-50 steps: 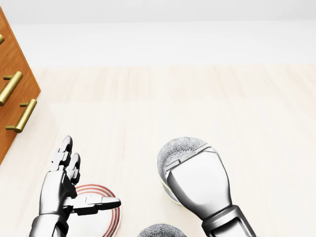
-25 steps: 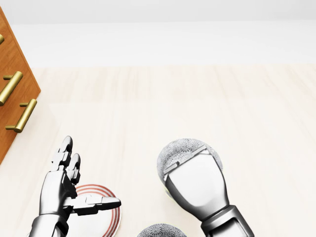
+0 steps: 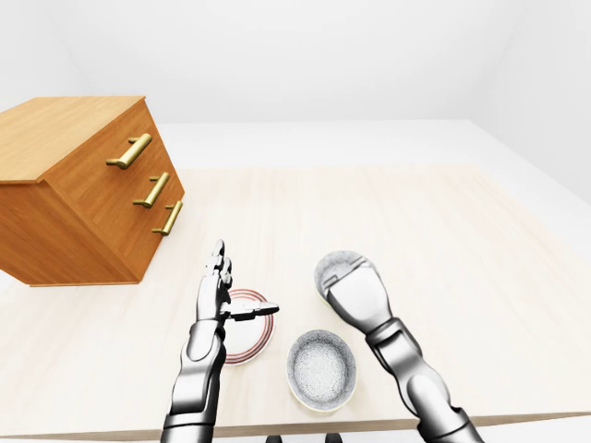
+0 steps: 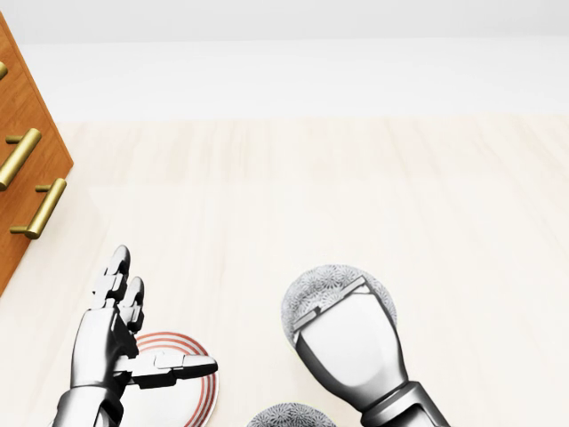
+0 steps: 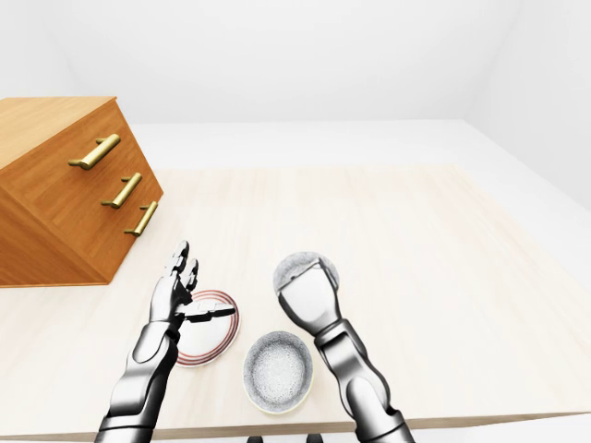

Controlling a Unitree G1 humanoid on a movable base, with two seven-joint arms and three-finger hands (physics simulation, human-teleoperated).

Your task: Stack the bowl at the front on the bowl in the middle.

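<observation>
A grey speckled bowl (image 3: 338,266) shows from under my right hand (image 3: 351,286), which covers most of it from above. The hand's fingers are hidden below its back, and the bowl travels with it, so it is shut on that bowl. A second grey speckled bowl (image 3: 320,369) sits upright on the table near the bottom edge of the left-eye view, just left of my right forearm. A flat bowl with red rings (image 3: 251,340) lies to its left. My left hand (image 3: 242,288) is open above the ringed bowl, fingers up and thumb pointing right.
A wooden dresser (image 3: 83,194) with brass handles stands tilted at the left of the table. The pale wooden table (image 3: 443,221) stretches to the top and right; its near edge (image 3: 517,420) runs along the bottom.
In the head view my right hand and the bowl under it have slid a little toward the bottom of the picture. The left hand and the other bowls are where they were.
</observation>
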